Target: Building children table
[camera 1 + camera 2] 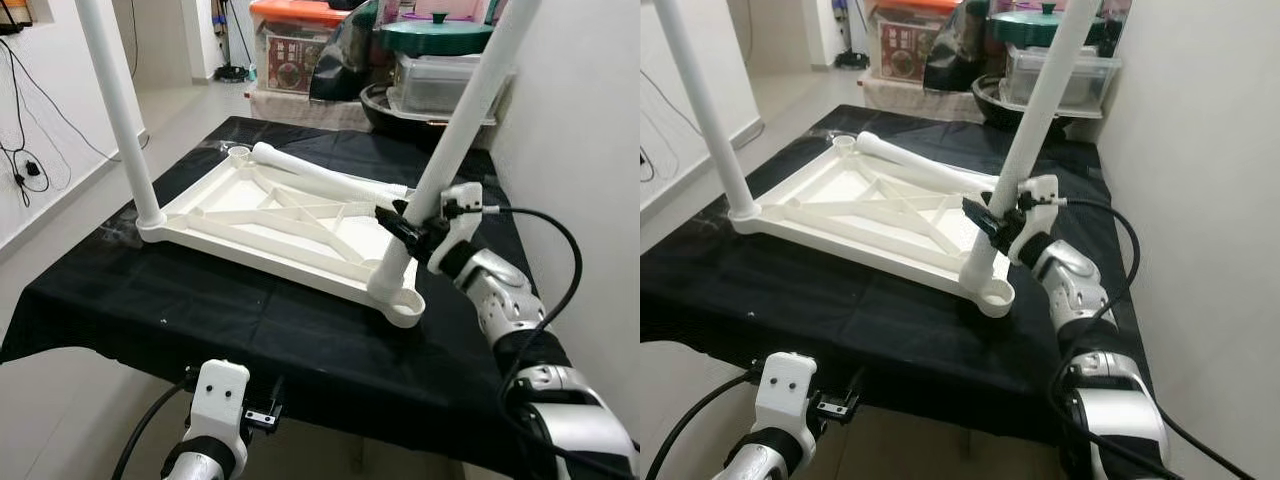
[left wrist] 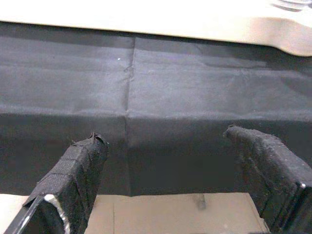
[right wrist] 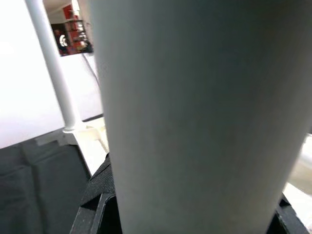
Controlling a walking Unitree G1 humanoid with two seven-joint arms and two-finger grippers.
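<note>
Black-clothed table (image 1: 250,330); white upturned tabletop (image 1: 290,225) lying on it.

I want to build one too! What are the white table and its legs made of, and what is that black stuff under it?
The upside-down table top looks like moulded plastic: smooth, cream-white, with ribs cast into its underside. The leg in the right gripper looks like a plain, slightly glossy plastic tube, though painted metal can't be ruled out. The black cover seems thin matte fabric, since it shows fold creases.

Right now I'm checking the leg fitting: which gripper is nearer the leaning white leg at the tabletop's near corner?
Right. The right gripper is clamped around the leaning leg just above its socket. The left gripper hangs open at the black cloth's front edge, well away.
</note>
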